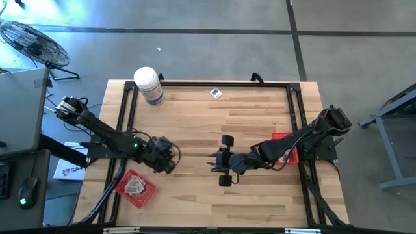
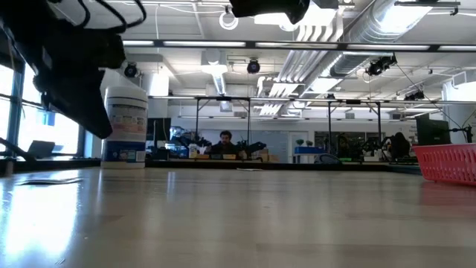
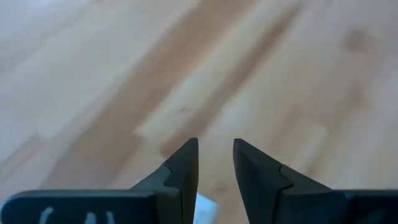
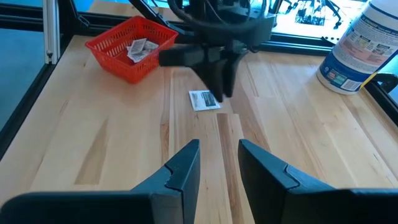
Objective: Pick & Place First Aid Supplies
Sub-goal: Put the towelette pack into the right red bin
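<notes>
The left gripper [image 4: 219,84] hangs parted just above a white packet [image 4: 203,99], beside the red basket [image 4: 99,46]. The right gripper [image 4: 219,163], parted and empty, waits well off from that basket.

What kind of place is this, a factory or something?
Probably a robotics lab or workshop: exposed ceiling ducts, rows of equipment benches where a person sits, and two robot arms over a wooden table.

Wooden table [image 1: 214,123] with jar [image 1: 148,85], two red trays [image 1: 135,188], loose packets [image 1: 216,93].
</notes>
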Controlling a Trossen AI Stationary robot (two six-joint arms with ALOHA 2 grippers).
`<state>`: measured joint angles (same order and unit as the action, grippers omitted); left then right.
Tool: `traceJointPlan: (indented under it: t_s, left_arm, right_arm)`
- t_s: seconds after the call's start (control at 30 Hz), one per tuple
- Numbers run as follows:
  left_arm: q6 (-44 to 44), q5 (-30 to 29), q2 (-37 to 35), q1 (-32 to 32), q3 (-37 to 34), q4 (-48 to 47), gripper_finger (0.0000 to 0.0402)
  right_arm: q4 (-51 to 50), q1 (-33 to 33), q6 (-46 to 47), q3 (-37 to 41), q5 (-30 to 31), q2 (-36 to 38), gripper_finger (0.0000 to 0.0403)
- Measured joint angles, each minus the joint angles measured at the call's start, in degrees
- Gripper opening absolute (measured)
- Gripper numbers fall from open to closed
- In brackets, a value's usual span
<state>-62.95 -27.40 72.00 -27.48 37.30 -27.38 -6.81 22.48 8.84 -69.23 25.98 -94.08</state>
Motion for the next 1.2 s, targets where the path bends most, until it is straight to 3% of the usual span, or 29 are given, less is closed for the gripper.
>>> traceJointPlan:
  t_s: [0.2,0.4,0.6,0.8,0.9,1.03,1.2]
  left_arm:
    - [0.52,-3.40,4.66,1.93,0.00,-2.55,0.0099]
    - [4.63,1.60,9.25,2.60,0.00,-1.51,0.0100]
    - [8.51,5.96,5.75,2.73,0.00,-5.89,0.0100]
    - [13.57,6.20,2.08,2.78,-0.13,-9.77,0.0100]
    - [16.32,8.15,2.03,3.33,-1.92,-7.35,0.0100]
    - [22.30,15.01,2.15,5.90,-5.36,-0.89,0.0100]
    - [29.48,16.07,2.08,8.90,-6.16,0.23,0.0100]
  right_arm:
    - [-0.60,0.00,0.13,0.00,0.00,0.00,0.0103]
    - [-0.66,0.00,0.15,0.00,0.00,0.00,0.0103]
    - [-0.66,0.00,0.22,0.00,0.07,0.00,0.0103]
    - [-0.67,0.00,0.22,0.00,0.13,0.00,0.0103]
    - [-0.77,0.00,0.30,0.00,0.07,0.00,0.0103]
    - [-0.78,0.00,0.26,0.01,0.05,0.00,0.0103]
    - [-0.76,0.00,0.24,0.02,0.04,0.00,0.0103]
